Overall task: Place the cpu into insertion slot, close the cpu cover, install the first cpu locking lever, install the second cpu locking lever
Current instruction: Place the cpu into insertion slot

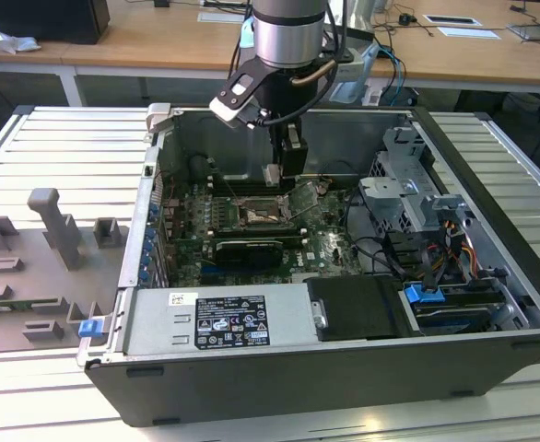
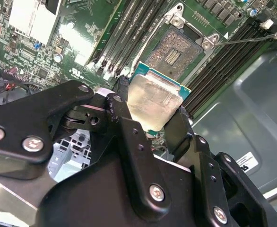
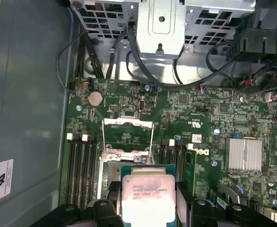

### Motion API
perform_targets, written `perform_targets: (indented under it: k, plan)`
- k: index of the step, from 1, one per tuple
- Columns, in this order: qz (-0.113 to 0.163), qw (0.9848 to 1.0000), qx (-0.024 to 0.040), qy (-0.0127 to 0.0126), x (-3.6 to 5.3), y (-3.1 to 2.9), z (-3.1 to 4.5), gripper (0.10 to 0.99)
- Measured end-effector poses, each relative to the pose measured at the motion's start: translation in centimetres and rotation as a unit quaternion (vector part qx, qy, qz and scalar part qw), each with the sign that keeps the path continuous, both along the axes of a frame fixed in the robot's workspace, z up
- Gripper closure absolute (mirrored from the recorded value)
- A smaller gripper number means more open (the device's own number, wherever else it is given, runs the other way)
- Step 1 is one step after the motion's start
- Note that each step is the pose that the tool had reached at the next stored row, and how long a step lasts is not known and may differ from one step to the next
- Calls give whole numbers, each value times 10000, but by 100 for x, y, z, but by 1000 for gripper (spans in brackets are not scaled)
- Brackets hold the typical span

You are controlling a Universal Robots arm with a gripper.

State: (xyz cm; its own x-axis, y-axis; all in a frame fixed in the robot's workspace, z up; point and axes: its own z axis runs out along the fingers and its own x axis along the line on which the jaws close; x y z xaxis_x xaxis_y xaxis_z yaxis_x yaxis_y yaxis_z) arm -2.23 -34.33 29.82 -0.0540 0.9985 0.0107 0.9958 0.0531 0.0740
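Case [image 1: 252,396] open, socket [image 2: 174,49] inside it empty.
Fingers [image 2: 124,123] pinching the cpu [image 2: 155,101] by two edges, held right over the socket.

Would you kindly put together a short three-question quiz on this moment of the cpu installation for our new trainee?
1. True or false: the cpu is already seated in the insertion slot.
2. Choose one: the cpu cover is A) swung open, B) closed over the slot, C) clamped in the gripper.
3. Fill in the blank: the gripper is shut on the ____.

Key: 1 false, as the gripper holds the cpu clear of the empty slot; 2 A; 3 cpu.
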Motion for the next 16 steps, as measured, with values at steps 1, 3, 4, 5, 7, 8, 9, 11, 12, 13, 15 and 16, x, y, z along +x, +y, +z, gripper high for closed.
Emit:
perform_targets:
  k: [1,3,4,5,7,8,9,11,12,13,15,16]
  plan:
    - [-48,10000,0,0,0,0,-2,541]
    - [-124,9999,0,0,0,0,-5,541]
    - [-171,9999,0,0,0,0,-7,541]
    - [-223,9998,0,0,0,0,-9,541]
    - [-299,9996,0,0,0,0,-15,541]
    - [-323,9995,0,0,0,0,-18,541]
    - [-340,9994,1,0,0,0,-21,541]
    - [-371,9993,0,0,0,0,-29,541]
    - [-386,9993,0,0,0,0,-33,541]
    - [-401,9992,0,0,0,0,-36,541]
    - [-425,9991,0,0,0,0,-42,541]
    - [-434,9991,0,0,0,0,-45,541]
